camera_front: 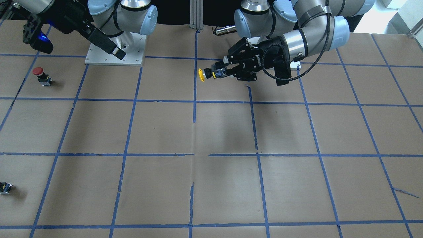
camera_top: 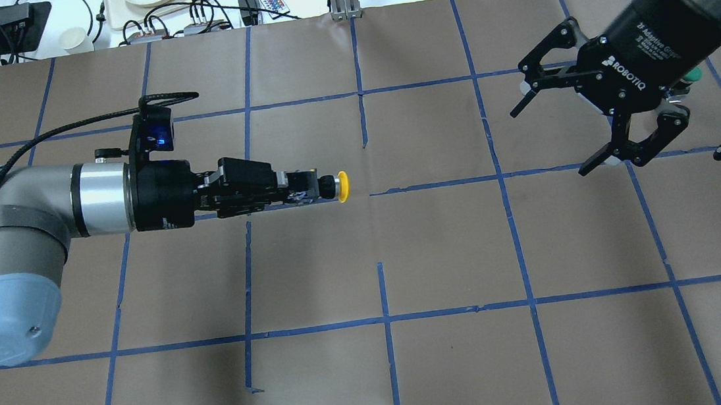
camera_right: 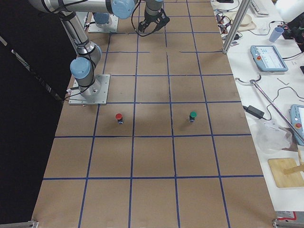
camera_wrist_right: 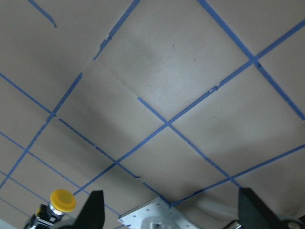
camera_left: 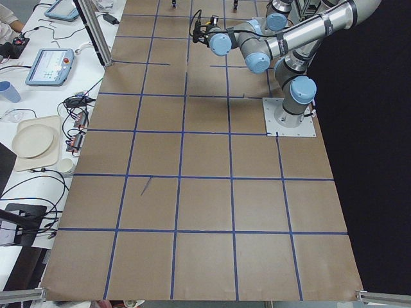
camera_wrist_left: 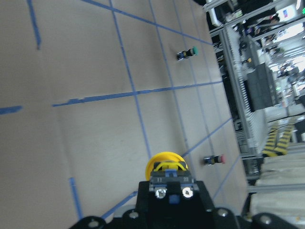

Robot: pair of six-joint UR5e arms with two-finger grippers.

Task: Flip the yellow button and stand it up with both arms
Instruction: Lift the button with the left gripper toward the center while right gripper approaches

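- Gripping the yellow button [camera_top: 340,186] by its black body, the left end effector [camera_top: 306,192] is clamped on it, holding it sideways above the tabletop [camera_top: 445,254].
- In the overhead view the yellow cap points to 3 o'clock.
- The right end effector [camera_top: 551,142] hangs at 3 o'clock of the button, well apart, fingers spread wide.
- A red button [camera_front: 39,72] stands upright on the tabletop.
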